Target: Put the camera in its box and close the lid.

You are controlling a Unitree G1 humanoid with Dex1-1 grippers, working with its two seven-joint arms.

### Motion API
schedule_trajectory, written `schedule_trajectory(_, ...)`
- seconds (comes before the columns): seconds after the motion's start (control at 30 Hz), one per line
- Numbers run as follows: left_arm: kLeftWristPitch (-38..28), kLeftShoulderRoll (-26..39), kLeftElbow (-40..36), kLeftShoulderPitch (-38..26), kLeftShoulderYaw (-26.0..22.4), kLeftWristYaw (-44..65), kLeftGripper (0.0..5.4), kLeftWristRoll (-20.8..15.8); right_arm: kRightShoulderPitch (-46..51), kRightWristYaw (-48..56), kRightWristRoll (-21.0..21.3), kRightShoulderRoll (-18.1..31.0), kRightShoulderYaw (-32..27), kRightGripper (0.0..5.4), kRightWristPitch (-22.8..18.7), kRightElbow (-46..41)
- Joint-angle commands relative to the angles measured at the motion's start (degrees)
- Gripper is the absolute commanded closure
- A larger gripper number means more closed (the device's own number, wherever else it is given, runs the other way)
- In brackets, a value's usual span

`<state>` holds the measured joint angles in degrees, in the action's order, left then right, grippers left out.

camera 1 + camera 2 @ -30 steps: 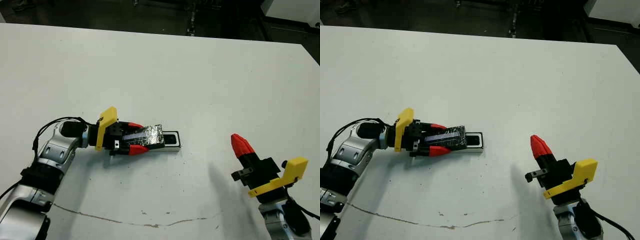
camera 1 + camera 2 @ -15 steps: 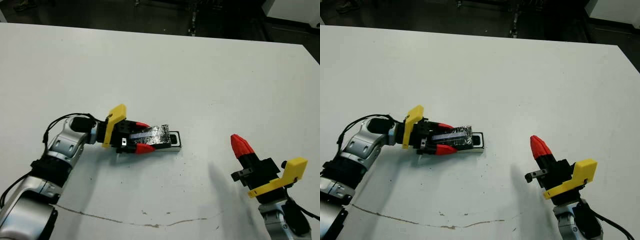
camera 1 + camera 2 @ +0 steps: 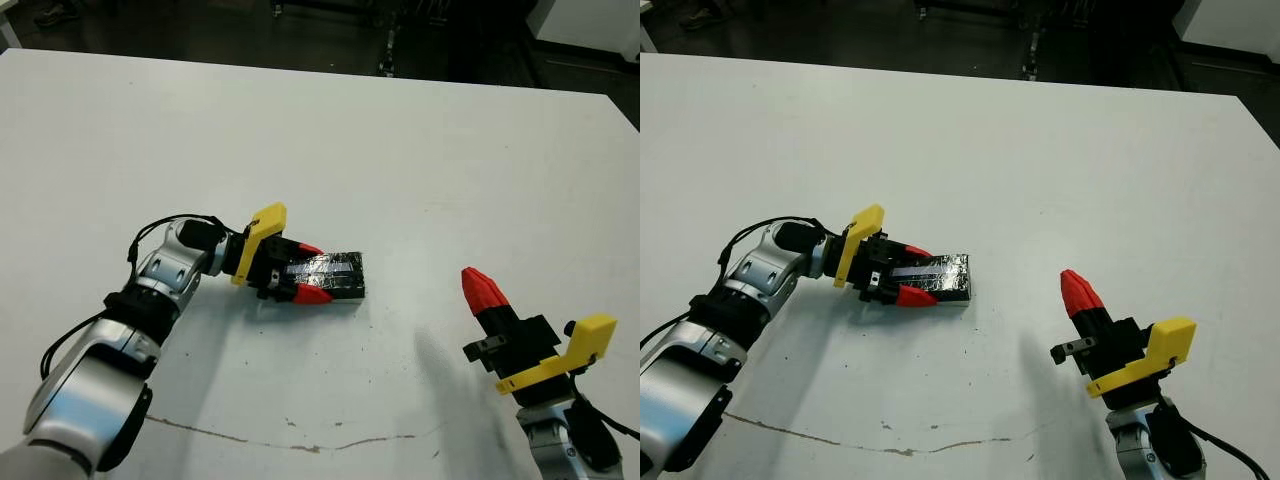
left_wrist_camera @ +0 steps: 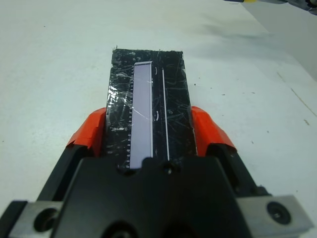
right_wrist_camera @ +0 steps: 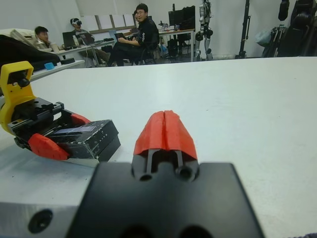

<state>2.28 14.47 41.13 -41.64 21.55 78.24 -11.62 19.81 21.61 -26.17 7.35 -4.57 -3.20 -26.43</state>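
Nearest the robot, the right pincer [image 3: 482,288] hangs above the white counter [image 3: 400,150] well apart from the work, its two red fingers pressed together on nothing; it looks parked there so as not to crowd the other arm.

Farther out on the robot's left, the left pincer [image 3: 303,272] lies low over the counter with a red fingertip on each long side of the lid [image 4: 148,94]. Gripping the lid by its edges keeps the foil-like top level and lets the slab be steered lengthwise. The lid now sits flat on top of the box [image 3: 338,299], of which only a pale strip shows along the lower edge, so the two seem lined up and the box looks closed or nearly so.

The camera is not visible anywhere; judged from that, it lies inside the box under the lid. What probably remains is letting go without dragging the lid askew.
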Motion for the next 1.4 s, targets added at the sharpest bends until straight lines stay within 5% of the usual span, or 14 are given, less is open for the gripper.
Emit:
schedule_trajectory(0.03,0.40,-6.19,3.30,3.20,5.06,0.88,2.25,4.40,0.32,0.06,0.38,0.90,-0.44,5.40,-0.07,0.24)
schedule_trajectory(0.7,0.32,-8.61,6.02,4.37,5.97,-1.58,2.25,7.85,1.28,-0.18,0.14,0.92,-0.34,5.40,-0.48,-0.20)
schedule_trajectory(0.9,-5.77,-7.44,3.23,6.15,5.56,-5.82,1.46,10.71,1.24,-0.23,0.52,0.71,-0.26,5.40,0.01,0.09)
schedule_trajectory(1.4,-8.58,-6.22,2.45,7.39,5.67,-5.86,0.01,10.46,1.40,-0.53,1.64,0.12,0.13,5.40,0.51,0.24)
